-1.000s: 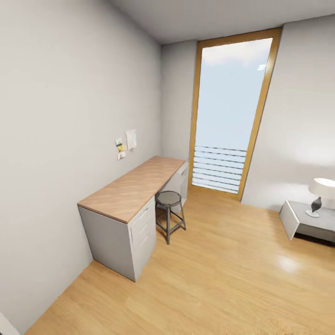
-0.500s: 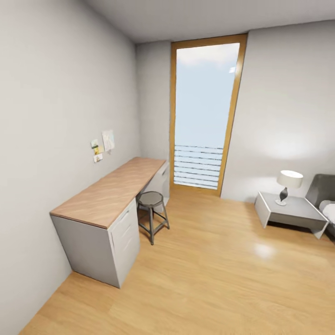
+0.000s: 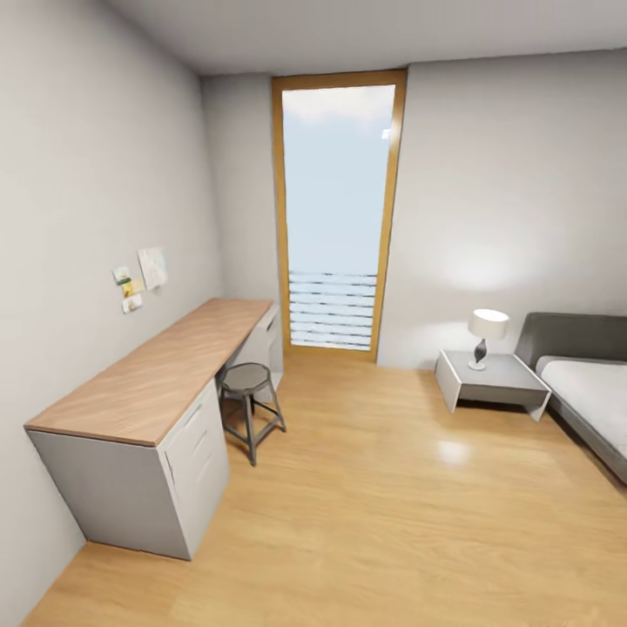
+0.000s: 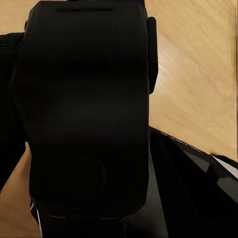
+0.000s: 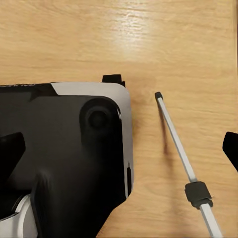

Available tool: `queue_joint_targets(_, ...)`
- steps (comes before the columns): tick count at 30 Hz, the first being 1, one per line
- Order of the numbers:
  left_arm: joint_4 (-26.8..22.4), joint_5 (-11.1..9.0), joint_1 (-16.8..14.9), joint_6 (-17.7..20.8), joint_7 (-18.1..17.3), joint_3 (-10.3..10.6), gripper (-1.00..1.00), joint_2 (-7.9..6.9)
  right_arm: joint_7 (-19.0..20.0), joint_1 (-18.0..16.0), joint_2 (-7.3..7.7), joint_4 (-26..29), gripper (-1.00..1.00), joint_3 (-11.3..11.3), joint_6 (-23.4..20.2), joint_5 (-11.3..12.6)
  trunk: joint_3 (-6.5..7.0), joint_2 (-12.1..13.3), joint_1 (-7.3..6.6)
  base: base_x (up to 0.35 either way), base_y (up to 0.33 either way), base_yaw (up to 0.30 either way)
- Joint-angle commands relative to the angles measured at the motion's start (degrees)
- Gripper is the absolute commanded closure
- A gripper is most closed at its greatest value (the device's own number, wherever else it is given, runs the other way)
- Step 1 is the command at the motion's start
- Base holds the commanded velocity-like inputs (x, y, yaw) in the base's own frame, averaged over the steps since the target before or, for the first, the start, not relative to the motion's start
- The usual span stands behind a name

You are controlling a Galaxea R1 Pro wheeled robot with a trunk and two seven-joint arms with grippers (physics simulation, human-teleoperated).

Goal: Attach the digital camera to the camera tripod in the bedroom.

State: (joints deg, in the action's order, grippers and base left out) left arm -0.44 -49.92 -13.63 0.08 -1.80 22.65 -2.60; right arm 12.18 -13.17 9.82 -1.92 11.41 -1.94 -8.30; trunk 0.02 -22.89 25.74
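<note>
- Head view: the camera swings right from a second ago, so the wood-topped worktop (image 3: 148,383) and round stool (image 3: 247,380) slide left, while the bedside table (image 3: 496,380), its lamp (image 3: 486,329) and the grey bed (image 3: 592,392) come further into the picture. The furniture itself has not shifted. A tall window (image 3: 335,218) closes the far wall of the bedroom, above a plank floor (image 3: 392,522).
- Head view, writing: the paper notes (image 3: 139,277) pinned above the worktop are too small to read, and no brand or label can be made out.
- Left wrist view: a black boxy mass (image 4: 87,114) sits close against the lens over the floor. It may be the digital camera, but that cannot be confirmed, and it cannot be told how the left fingers stand.
- Right wrist view: one slim silver leg of the camera tripod (image 5: 176,144), with a black foot and a black collar, slants across the floor just beside the robot's black-and-white body (image 5: 74,148). The right fingers (image 5: 231,148) show as dark tips at opposite edges, spread and pinching nothing.
- Handling, as a judgement: the tripod looks stiff but spindly and top-heavy, with smooth legs. The head or the black joints would likely give a surer hold. The camera would be light, rigid and fragile at the lens, so it is best taken by the sides of its body.
</note>
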Motion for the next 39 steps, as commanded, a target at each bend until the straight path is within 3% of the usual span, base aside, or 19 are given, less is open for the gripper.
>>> queue_joint_targets(1, 0.0, -0.5, 0.0, 0.0, -0.2, 0.5, 1.00, -0.02, 0.1, -0.1, 0.02, -0.1, -1.00, 0.5, -0.1, -0.6, -0.02, 0.0, 0.04, 0.243, 0.000, -0.298)
queue_joint_targets(11, 0.1, -0.4, 0.0, 0.1, -0.2, 0.6, 1.00, -0.03, 0.2, -0.1, 0.01, -0.1, -1.00, 0.3, -0.2, -0.7, -0.02, 0.0, 0.04, 0.300, 0.000, -0.239)
queue_joint_targets(39, 0.1, -0.4, 0.0, 0.5, -0.2, 0.6, 1.00, 0.05, 0.1, -0.1, -0.16, -0.1, -1.00, 0.2, 1.7, -0.7, -0.02, 0.0, 0.04, 0.325, 0.000, -0.030)
